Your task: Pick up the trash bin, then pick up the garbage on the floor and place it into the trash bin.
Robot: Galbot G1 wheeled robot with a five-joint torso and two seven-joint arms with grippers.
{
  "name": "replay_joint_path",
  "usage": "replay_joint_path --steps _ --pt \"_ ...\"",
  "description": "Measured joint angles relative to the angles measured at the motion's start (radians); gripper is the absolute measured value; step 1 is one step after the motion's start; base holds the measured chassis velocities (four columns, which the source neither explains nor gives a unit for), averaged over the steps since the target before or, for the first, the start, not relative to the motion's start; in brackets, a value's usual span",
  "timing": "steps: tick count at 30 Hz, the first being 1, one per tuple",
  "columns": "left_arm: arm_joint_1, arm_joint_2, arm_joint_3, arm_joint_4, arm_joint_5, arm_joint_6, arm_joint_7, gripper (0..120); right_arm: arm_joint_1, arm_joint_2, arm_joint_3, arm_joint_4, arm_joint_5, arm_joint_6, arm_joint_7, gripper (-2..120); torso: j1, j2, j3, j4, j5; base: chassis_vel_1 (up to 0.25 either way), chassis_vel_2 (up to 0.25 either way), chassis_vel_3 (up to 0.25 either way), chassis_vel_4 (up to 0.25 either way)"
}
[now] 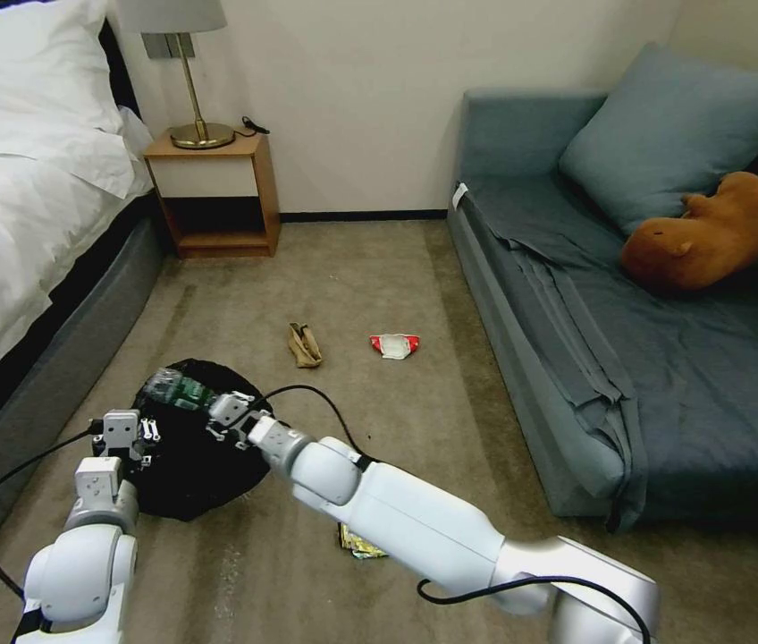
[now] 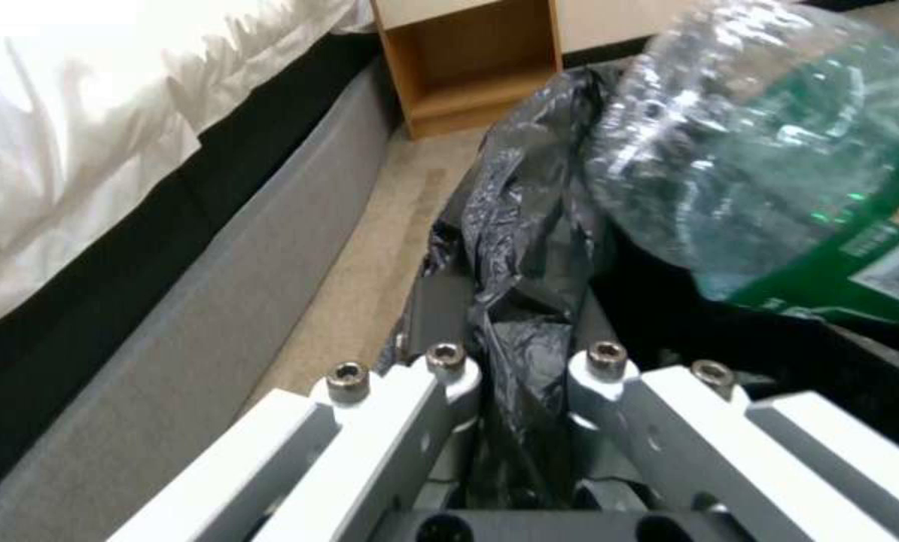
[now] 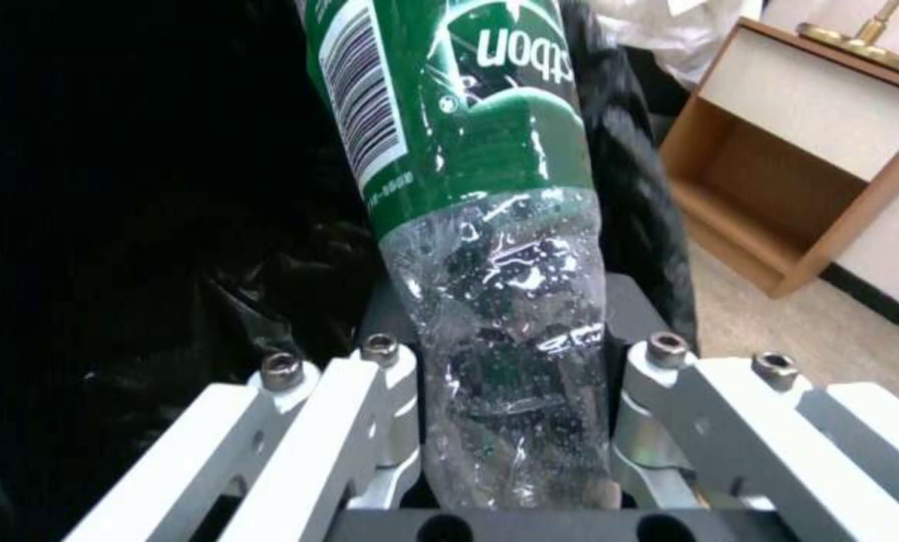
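Step in hand: dropping the first piece of garbage. Right end effector is clamped on the clear crinkled plastic bottle with green label, arm stretched forward-left across the body, bottle held over the mouth of the small round trash bin lined with crinkly black bag. Left end effector pinches the bag-lined rim at the bin's left side, arm tucked close, beside the bed. Next move, by my read: open the right fingers so the bottle falls inside. Remaining on the carpet: tan-brown crumpled scrap, red-and-white crumpled wrapper, shiny yellow wrapper partly under the right arm.
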Motion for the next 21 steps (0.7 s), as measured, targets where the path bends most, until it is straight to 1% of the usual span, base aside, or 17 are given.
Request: replay_joint_path --steps 7,9,10,12,13,14,15,16,17,18,20,21 --pt "0.007 -0.002 -0.002 -0.013 -0.004 0.000 -0.001 5 -0.011 -0.005 -0.007 0.016 -0.002 -0.009 0.006 21 0.000 0.000 0.000 0.0001 0.0001 0.000 0.000 0.000 0.000" --pt "0.010 -0.003 -0.005 -0.015 -0.006 0.000 -0.002 5 -0.016 0.000 -0.014 0.027 0.001 -0.023 0.014 30 0.000 0.000 0.000 0.0003 0.0000 0.000 0.000 0.000 0.000" --pt "0.010 -0.003 -0.005 -0.015 -0.006 0.000 -0.002 5 -0.016 0.000 -0.014 0.027 0.001 -0.023 0.014 30 0.000 0.000 0.000 0.0003 0.0000 0.000 0.000 0.000 0.000" --pt "0.014 -0.006 -0.009 -0.017 -0.008 -0.002 -0.003 5 -0.020 0.001 -0.017 0.034 0.001 -0.028 0.021 41 0.000 0.000 0.000 0.0002 0.0000 0.000 0.000 0.000 0.000" --pt "0.014 -0.006 -0.009 -0.017 -0.008 -0.002 -0.003 5 -0.020 0.001 -0.017 0.034 0.001 -0.028 0.021 41 0.000 0.000 0.000 0.0002 0.0000 0.000 0.000 0.000 0.000" --pt "0.015 -0.008 -0.010 -0.018 -0.009 -0.004 -0.003 5 -0.023 -0.001 -0.018 0.039 0.001 -0.031 0.023 48 0.000 0.000 0.000 0.0002 0.0001 0.000 0.000 0.000 0.000" --pt "0.017 -0.009 -0.012 -0.018 -0.010 -0.006 -0.004 5 -0.026 -0.004 -0.019 0.042 0.001 -0.035 0.023 51 0.000 0.000 0.000 0.0003 0.0000 0.000 0.000 0.000 0.000" --pt "0.018 -0.010 -0.016 -0.018 -0.011 -0.007 -0.005 5 -0.029 -0.009 -0.019 0.047 -0.001 -0.039 0.019 57 0.000 0.000 0.000 0.0002 0.0000 0.000 0.000 0.000 0.000" --pt "0.018 -0.010 -0.016 -0.018 -0.011 -0.007 -0.005 5 -0.029 -0.009 -0.019 0.047 -0.001 -0.039 0.019 57 0.000 0.000 0.000 0.0002 0.0000 0.000 0.000 0.000 0.000" --pt "0.020 -0.010 -0.018 -0.018 -0.013 -0.008 -0.005 5 -0.032 -0.012 -0.019 0.050 -0.003 -0.041 0.017 60 0.000 0.000 0.000 0.0002 0.0000 0.000 0.000 0.000 0.000" --pt "0.022 -0.007 -0.027 -0.013 -0.016 -0.010 -0.006 5 -0.039 -0.021 -0.019 0.062 -0.006 -0.044 0.013 71 0.000 0.000 0.000 0.0002 0.0000 0.000 0.000 0.000 0.000" --pt "0.022 -0.007 -0.027 -0.013 -0.016 -0.010 -0.006 5 -0.039 -0.021 -0.019 0.062 -0.006 -0.044 0.013 71 0.000 0.000 0.000 0.0002 0.0000 0.000 0.000 0.000 0.000"
